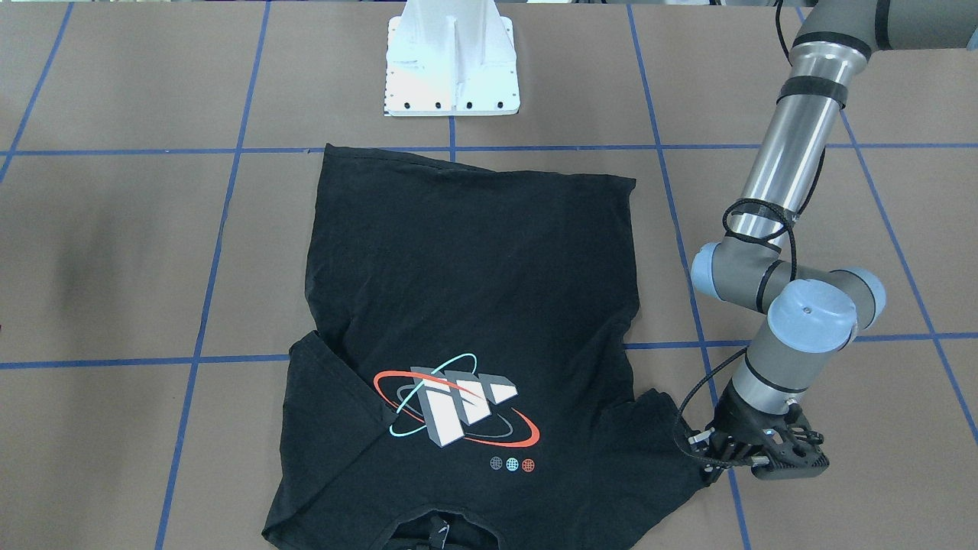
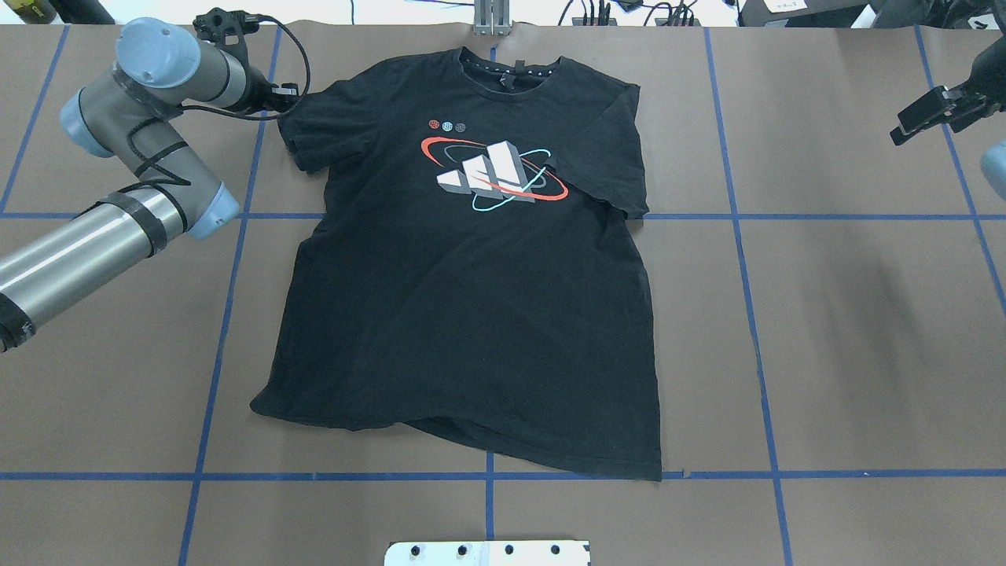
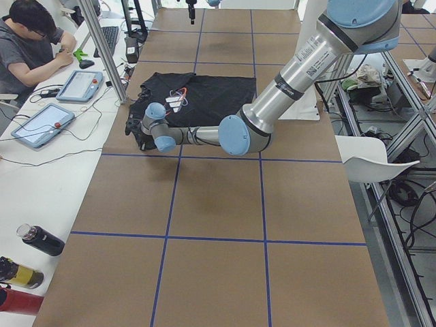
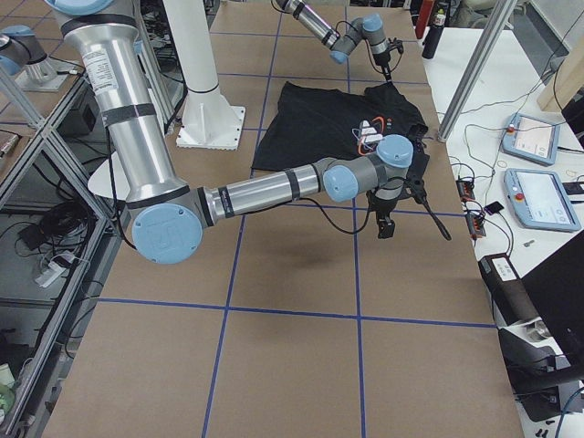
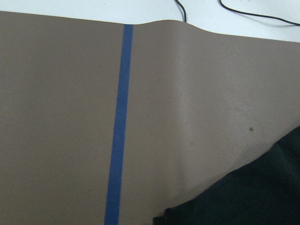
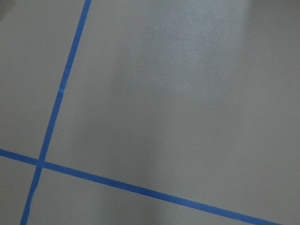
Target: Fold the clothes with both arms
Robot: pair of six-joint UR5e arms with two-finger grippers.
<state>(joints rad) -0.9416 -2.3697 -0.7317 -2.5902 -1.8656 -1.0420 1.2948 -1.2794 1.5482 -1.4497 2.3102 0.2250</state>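
Observation:
The black T-shirt (image 1: 466, 290) lies flat on the brown table with its print (image 1: 458, 409) up and its collar on the side away from the robot; it also shows in the overhead view (image 2: 471, 314). One sleeve is folded in over the chest (image 2: 597, 157). My left gripper (image 1: 707, 462) is low at the hem of the other sleeve (image 1: 665, 435), with the fingers close together on the fabric; it also shows in the overhead view (image 2: 279, 98). The left wrist view shows only a corner of black fabric (image 5: 253, 197). My right gripper (image 2: 931, 114) hangs high over bare table, far from the shirt, and I cannot tell if it is open.
The white pedestal base (image 1: 451, 61) stands at the robot's edge behind the shirt's hem. Blue tape lines (image 2: 739, 236) grid the table. An operator (image 3: 27, 41), tablets (image 3: 80, 85) and bottles (image 3: 41, 240) are along the side bench.

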